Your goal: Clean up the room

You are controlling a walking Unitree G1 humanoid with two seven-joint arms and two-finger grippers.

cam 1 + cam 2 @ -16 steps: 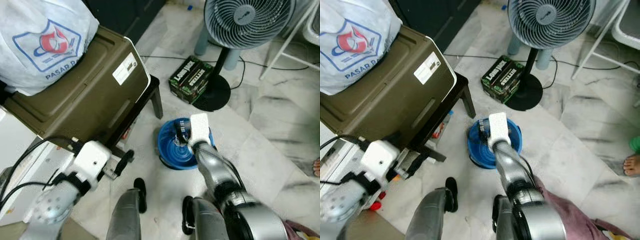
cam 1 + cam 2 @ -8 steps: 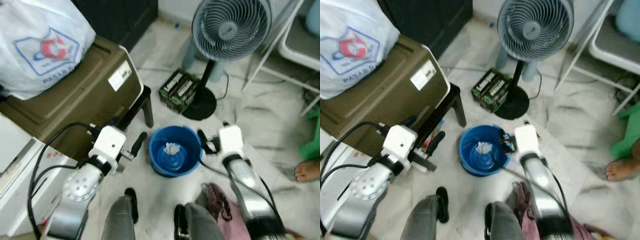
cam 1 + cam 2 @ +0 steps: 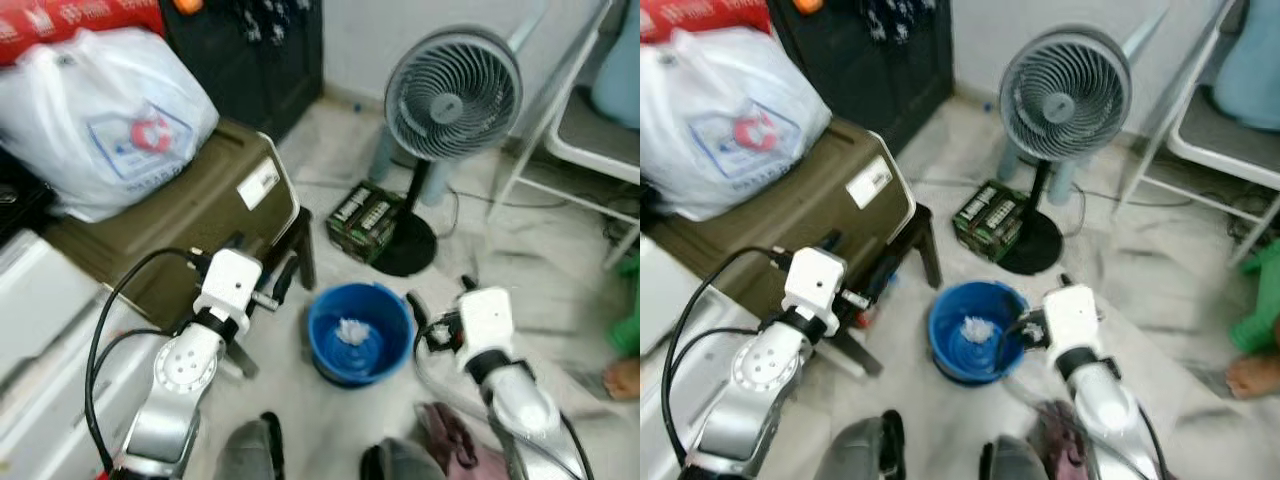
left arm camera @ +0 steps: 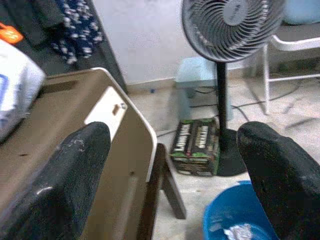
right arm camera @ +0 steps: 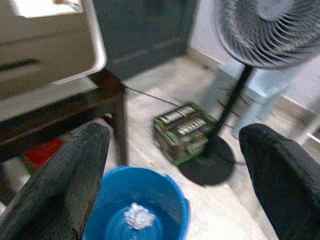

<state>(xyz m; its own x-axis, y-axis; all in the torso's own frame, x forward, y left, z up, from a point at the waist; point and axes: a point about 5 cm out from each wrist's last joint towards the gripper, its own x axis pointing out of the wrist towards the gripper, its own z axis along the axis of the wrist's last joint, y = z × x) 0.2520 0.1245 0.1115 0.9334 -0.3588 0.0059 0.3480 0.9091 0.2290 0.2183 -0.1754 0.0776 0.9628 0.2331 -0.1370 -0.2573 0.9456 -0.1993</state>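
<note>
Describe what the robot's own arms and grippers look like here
Both arms are silver metal with rounded joints, each ending in a boxy white wrist housing. The left gripper and right gripper carry long black fingers with a matte, rounded look. A black cable loops along the left arm to its white housing.

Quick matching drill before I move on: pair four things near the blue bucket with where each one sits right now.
Things:
1. crumpled white wad
2. green and black carton
3. white plastic bag
4. right tool

Places:
A. on top of the olive-brown case
B. on the floor beside the base of the standing fan
C. inside the blue bucket
D. open, just outside the bucket's rim on the robot's right

Pairs: 1-C, 2-B, 3-A, 4-D
</note>
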